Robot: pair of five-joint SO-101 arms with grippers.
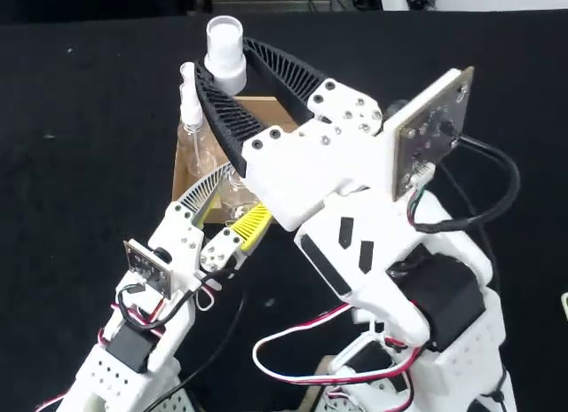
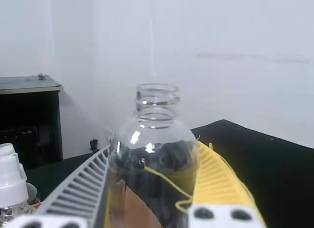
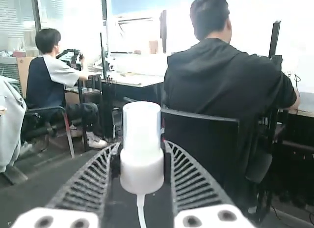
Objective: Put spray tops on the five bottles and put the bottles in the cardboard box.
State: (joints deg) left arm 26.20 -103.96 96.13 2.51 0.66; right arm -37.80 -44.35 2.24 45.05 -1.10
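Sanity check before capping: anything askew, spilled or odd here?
Nothing stands out. The bottle, neck open, sits upright in the left gripper, and the spray top is held upright in the right gripper.

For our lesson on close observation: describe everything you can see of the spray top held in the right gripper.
The spray top looks like white plastic: a tall, rounded, slightly translucent cap above a wider opaque collar, with a thin tube hanging below. It stands upright, pinched at the collar between the ribbed jaws of the right gripper. In the high view it is held up near the cardboard box, not on any bottle.
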